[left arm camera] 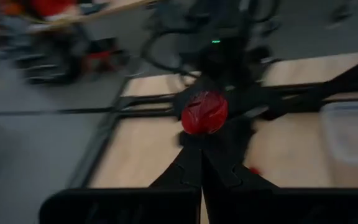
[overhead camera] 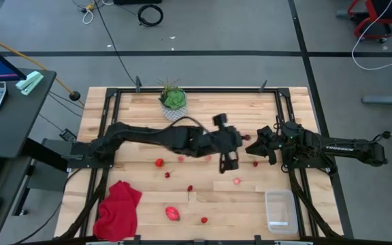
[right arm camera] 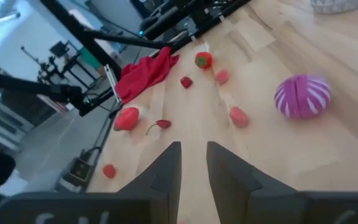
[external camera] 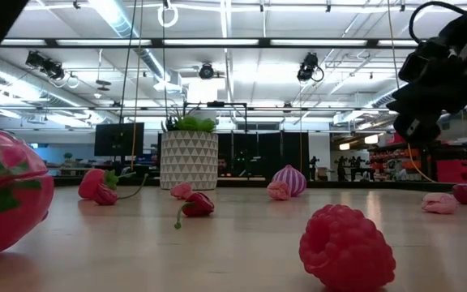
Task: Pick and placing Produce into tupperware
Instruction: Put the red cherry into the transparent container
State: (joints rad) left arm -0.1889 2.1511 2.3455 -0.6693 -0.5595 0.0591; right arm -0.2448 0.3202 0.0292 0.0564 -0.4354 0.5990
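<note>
My left gripper (overhead camera: 229,162) reaches over the table's middle and is shut on a small red berry piece (left arm camera: 204,112). My right gripper (right arm camera: 193,155) is open by a narrow gap with nothing between its fingers. It hovers right of centre (overhead camera: 260,141), near the purple ribbed ball (right arm camera: 302,95), which rests on the wood (external camera: 290,180). Several more red pieces lie scattered on the table (overhead camera: 159,162) (overhead camera: 237,181) (overhead camera: 204,220). The larger red-pink oval piece (overhead camera: 173,214) lies near the near edge. The clear tupperware (overhead camera: 281,211) stands at the near right corner. My left gripper pinches the small red berry piece (left arm camera: 204,112) between its two fingertips (left arm camera: 194,158), which close to a point under it. The piece sits at the very ends of the fingers and is lifted clear of the table.
A green plant in a white patterned pot (overhead camera: 174,101) stands at the far edge. A crumpled red cloth (overhead camera: 118,207) lies at the near left corner. Dark frame rails (overhead camera: 298,190) run along the table beside the tub. Bare wood lies between the berries and the tub.
</note>
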